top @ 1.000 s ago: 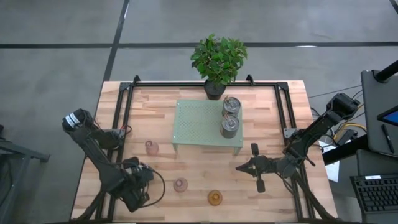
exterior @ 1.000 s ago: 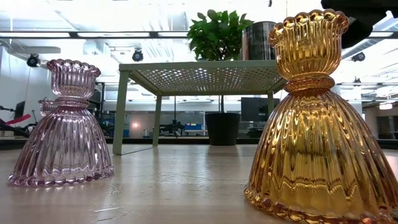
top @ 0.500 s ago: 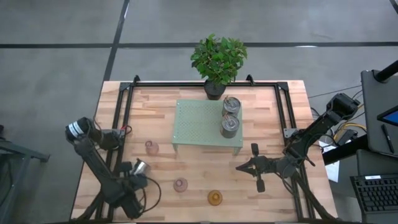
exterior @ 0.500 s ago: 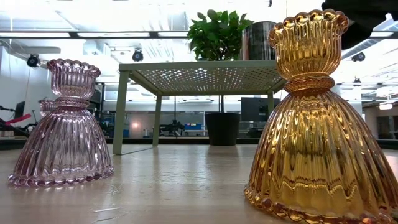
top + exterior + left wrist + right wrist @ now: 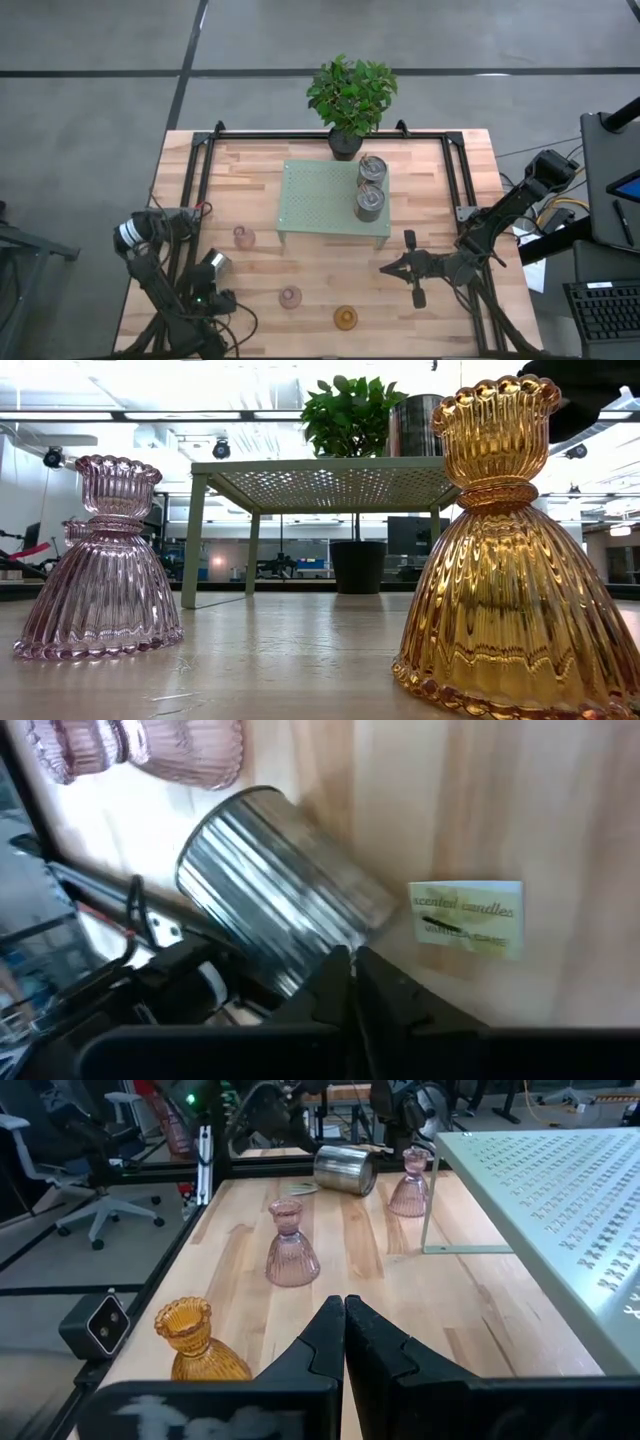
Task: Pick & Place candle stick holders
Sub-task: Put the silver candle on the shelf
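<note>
A silvery holder (image 5: 215, 263) lies on its side on the table's left part; it also shows in the left wrist view (image 5: 275, 885) and the right wrist view (image 5: 345, 1170). My left gripper (image 5: 350, 965) is shut, its tips right at this holder's wall. Two silvery holders (image 5: 372, 168) (image 5: 368, 203) stand on the green rack (image 5: 320, 200). Two pink holders (image 5: 244, 237) (image 5: 290, 297) and the amber one (image 5: 345, 318) stand on their wide bases on the table. My right gripper (image 5: 385, 268) is shut and empty, right of the amber holder. My left gripper's shut fingertips (image 5: 338, 960) stand at the lying holder's side wall (image 5: 300, 955), coming from the table's near left. I cannot tell whether they touch it. The holder rests with its side on the table.
A potted plant (image 5: 350, 95) stands behind the rack at the far edge. A small printed label (image 5: 465, 915) lies on the wood beside the lying holder. Black rails (image 5: 195, 190) run along the table's left and right sides. A pink holder and the amber one stand between the rack and the near edge.
My left arm has drawn back toward the table's near left corner. The silvery holder that it covered now shows lying on its side on the left part of the table. My right arm has kept still.
</note>
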### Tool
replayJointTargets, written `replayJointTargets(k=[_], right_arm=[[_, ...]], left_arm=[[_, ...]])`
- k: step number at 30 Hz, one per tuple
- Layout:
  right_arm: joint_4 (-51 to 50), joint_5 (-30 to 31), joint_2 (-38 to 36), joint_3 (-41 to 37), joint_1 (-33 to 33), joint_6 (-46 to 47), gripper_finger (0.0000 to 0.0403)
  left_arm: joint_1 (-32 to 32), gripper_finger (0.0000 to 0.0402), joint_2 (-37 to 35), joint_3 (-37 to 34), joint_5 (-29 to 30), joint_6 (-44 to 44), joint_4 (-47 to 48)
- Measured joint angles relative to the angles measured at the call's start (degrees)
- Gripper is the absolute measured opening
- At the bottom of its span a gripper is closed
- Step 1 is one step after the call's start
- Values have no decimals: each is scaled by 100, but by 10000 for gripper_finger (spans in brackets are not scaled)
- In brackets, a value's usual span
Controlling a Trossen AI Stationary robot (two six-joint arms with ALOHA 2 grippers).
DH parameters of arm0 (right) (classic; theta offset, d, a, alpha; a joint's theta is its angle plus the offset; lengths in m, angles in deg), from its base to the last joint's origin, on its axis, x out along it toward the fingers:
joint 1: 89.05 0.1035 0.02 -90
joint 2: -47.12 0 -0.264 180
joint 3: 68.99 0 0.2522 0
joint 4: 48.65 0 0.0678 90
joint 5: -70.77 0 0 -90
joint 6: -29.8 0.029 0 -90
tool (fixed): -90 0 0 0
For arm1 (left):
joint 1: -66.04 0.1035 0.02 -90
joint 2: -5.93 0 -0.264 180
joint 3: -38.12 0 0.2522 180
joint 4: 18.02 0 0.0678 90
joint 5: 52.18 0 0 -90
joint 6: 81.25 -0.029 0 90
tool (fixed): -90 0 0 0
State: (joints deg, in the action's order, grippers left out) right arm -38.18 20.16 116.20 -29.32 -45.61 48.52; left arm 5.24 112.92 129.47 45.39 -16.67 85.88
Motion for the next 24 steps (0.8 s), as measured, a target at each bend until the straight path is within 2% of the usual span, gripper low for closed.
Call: replayJointTargets(k=[8,12,18,24], right_arm=[[2,2,0,-50,4,64,8],[2,8,0,-81,4,81,8],[4,50,2,-88,4,81,8],[4,85,2,-99,4,83,8]], left_arm=[[-163,126,1,-465,-29,-117,-14],[-241,162,1,-615,-49,-259,-15],[-258,176,-3,-747,-188,-927,-15],[-264,177,-10,-1133,-141,-978,-11]])
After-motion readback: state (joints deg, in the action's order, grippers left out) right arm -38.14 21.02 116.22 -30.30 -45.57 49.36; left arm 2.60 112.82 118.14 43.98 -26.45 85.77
